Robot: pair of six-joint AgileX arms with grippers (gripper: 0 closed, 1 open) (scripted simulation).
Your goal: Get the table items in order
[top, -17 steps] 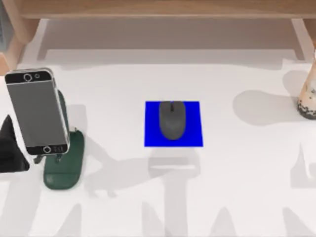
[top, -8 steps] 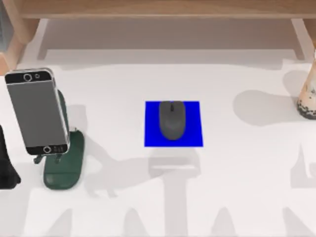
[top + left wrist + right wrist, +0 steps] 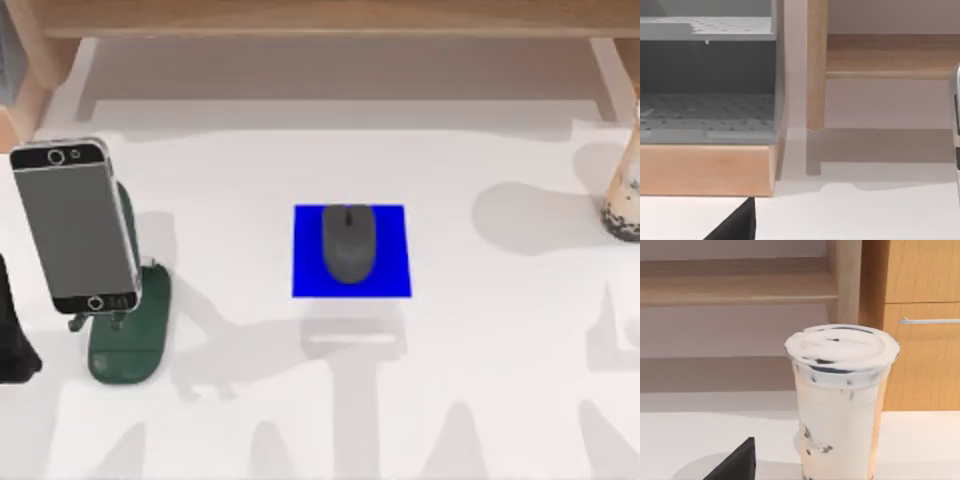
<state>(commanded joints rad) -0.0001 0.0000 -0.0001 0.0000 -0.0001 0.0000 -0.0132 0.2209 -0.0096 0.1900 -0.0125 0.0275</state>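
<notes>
The mouse lies on a blue mat at mid-counter, bare surface all round. Well left of the mouse the smartphone leans on a green stand; the left tool sits beside it at the counter edge, jaw state cannot be told. Well right, at the edge, stands the milk-tea cup.

Left arm shows as a matt black, angular mass at the worktop's left edge; a black wedge-shaped part edges each wrist view; no markings visible.
</notes>
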